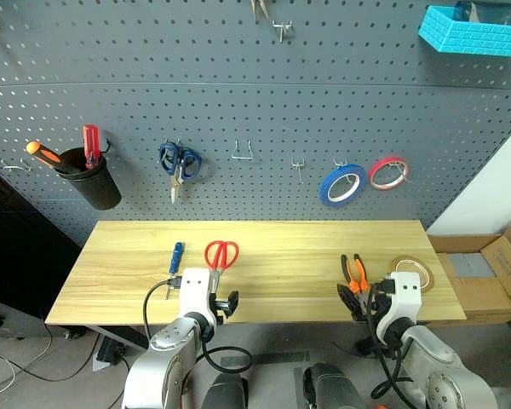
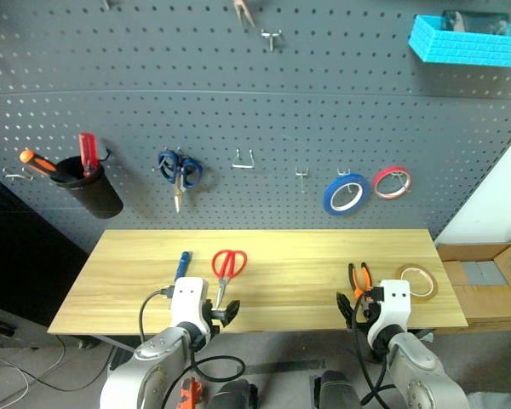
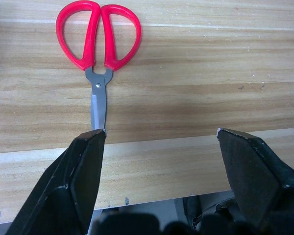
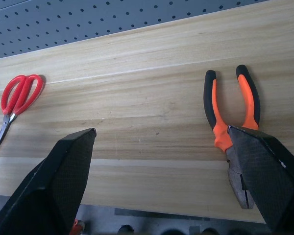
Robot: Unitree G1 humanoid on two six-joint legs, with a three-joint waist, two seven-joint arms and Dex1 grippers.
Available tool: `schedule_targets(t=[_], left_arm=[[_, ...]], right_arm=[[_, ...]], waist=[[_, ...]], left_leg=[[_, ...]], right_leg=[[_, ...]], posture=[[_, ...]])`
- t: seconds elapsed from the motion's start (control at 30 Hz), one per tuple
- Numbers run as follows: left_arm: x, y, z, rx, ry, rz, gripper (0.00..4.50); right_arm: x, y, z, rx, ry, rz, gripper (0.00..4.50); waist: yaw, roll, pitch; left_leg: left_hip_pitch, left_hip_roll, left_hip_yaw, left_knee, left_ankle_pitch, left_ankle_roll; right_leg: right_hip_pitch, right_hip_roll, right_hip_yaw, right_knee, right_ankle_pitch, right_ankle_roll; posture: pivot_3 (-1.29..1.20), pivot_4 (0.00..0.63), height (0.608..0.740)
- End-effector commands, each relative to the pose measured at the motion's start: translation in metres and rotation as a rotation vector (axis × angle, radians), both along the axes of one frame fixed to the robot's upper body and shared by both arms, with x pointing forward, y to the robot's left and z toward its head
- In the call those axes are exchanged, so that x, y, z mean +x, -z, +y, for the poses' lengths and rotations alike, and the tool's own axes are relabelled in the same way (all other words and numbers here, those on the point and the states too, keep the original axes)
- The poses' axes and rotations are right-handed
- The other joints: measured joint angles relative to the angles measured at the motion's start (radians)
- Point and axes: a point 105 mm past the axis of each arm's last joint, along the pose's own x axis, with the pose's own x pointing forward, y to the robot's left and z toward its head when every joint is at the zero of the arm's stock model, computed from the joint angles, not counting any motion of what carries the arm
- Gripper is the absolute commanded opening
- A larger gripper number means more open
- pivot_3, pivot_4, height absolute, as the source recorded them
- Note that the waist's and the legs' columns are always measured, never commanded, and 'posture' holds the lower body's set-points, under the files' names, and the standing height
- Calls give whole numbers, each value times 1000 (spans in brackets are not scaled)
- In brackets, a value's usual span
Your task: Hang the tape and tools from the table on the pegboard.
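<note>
In the head view the four things to hang all lie on the table [image 1: 264,234], in the lower half of the frame, and nothing is picked up yet. The red scissors [image 1: 221,258] lie left of centre, with the handles toward the pegboard [image 1: 238,102] at the top of the frame and the blade tip toward the near edge of the table. The left gripper [image 1: 224,304] is directly below that tip, its jaws spread wide and empty. In the left wrist view the blade runs almost straight along the direction of the jaws and ends at the left finger [image 3: 83,171], so the scissors sit off to one side of the gap, not centred. The small blue screwdriver [image 1: 176,256] lies just left of the scissors, also pointing front to back. On the right side, the pliers [image 1: 355,274] lie just above the right gripper [image 1: 358,305], whose jaws are also spread and empty, and the tape [image 1: 413,273] lies flat beside them, toward the right end. I judge the left arm is the nearer one for the scissors and the right arm for the pliers.
</note>
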Motion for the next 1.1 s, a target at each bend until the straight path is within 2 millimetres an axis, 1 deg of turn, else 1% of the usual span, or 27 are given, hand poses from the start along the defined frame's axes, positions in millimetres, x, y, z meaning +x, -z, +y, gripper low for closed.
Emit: schedule_targets(t=[0.03, 0.63, 0.93, 1.03, 1.1], left_arm=[[3, -11, -1, 5, 8, -45, 3884], [1, -12, -3, -18, 6, -52, 3884], [0, -9, -5, -30, 11, -41, 3884], [10, -10, -4, -35, 37, -55, 3884], [25, -18, -7, -30, 90, -104, 3884]], right_arm=[[3, -14, 2, 5, -13, -56, 4500], [0, -12, 4, 4, -22, -50, 4500], [-2, -12, 0, -5, -14, -48, 4500], [3, -14, -9, -91, -23, -69, 4500], [11, -15, -17, -157, -28, -79, 4500]], waist=[[0, 0, 0], [0, 0, 0], [0, 0, 0], [0, 0, 4], [0, -1, 7]], left_leg=[[0, 0, 0, 0, 0, 0], [0, 0, 0, 0, 0, 0], [0, 0, 0, 0, 0, 0], [0, 0, 0, 0, 0, 0], [0, 0, 0, 1, 0, 0]], right_leg=[[0, 0, 0, 0, 0, 0], [0, 0, 0, 0, 0, 0], [0, 0, 0, 0, 0, 0], [0, 0, 0, 0, 0, 0], [0, 0, 0, 0, 0, 0]], posture=[[-59, 119, 740], [-60, 107, 740], [-56, 125, 740], [-60, 138, 740], [-64, 146, 740]])
